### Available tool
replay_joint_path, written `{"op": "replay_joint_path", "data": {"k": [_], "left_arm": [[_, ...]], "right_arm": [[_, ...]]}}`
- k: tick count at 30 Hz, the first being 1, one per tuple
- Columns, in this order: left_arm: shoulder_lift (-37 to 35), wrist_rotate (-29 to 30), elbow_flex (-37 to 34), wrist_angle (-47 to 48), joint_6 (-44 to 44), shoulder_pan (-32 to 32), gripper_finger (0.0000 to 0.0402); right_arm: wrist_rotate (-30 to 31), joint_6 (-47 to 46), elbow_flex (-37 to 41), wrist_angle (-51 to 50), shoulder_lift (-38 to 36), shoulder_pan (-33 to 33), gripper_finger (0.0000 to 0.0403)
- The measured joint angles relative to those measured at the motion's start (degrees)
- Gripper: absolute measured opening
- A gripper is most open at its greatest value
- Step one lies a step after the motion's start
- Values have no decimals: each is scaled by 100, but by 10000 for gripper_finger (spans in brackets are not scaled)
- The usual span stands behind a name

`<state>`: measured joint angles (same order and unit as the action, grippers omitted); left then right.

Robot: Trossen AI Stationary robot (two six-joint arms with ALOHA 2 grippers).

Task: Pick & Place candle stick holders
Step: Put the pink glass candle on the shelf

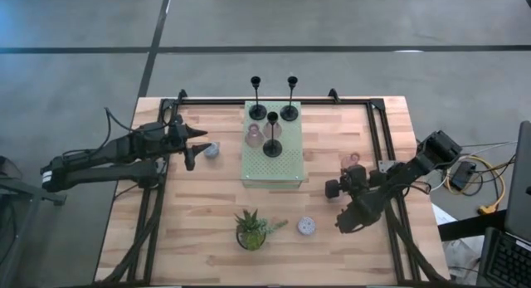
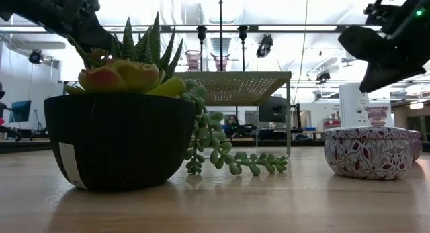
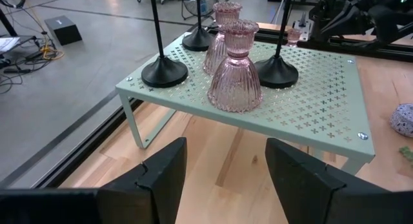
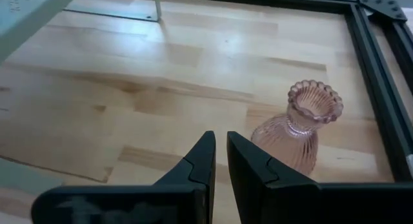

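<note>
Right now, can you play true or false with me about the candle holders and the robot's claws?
1. Three black holders stand on the green shelf. True.
2. The plant sits on the shelf. False: it sits on the table.
3. The left gripper is open. True.
4. The right gripper holds a pink holder. False: it is shut on nothing; the holder stands beside it.
5. Pink holders are on the shelf too. True.

From table level the potted plant point(image 2: 121, 119) blocks only the left edge of the rack point(image 2: 242, 85). The black stems point(image 3: 155, 24) get cut off up top in the left wrist view.
</note>
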<state>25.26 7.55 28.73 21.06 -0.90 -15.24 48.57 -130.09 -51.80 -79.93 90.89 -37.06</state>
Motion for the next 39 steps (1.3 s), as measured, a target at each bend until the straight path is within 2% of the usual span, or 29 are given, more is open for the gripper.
{"op": "replay_joint_path", "data": {"k": [6, 16, 22, 31, 39], "left_arm": [[0, 0, 0, 2, 0, -1, 216], [2, 0, 0, 2, -1, -1, 216], [-1, 0, 0, 2, 1, -1, 216], [1, 0, 0, 2, -1, -1, 216], [2, 0, 0, 2, 1, -1, 216]], "right_arm": [[-20, 308, 202, 496, -4, -27, 61], [-790, 279, 447, 539, -4, -92, 185], [-946, 300, 694, 556, -4, -92, 231], [-642, 324, 1160, 710, -4, 148, 266], [-60, 516, 1661, 1478, -4, 617, 268]]}}
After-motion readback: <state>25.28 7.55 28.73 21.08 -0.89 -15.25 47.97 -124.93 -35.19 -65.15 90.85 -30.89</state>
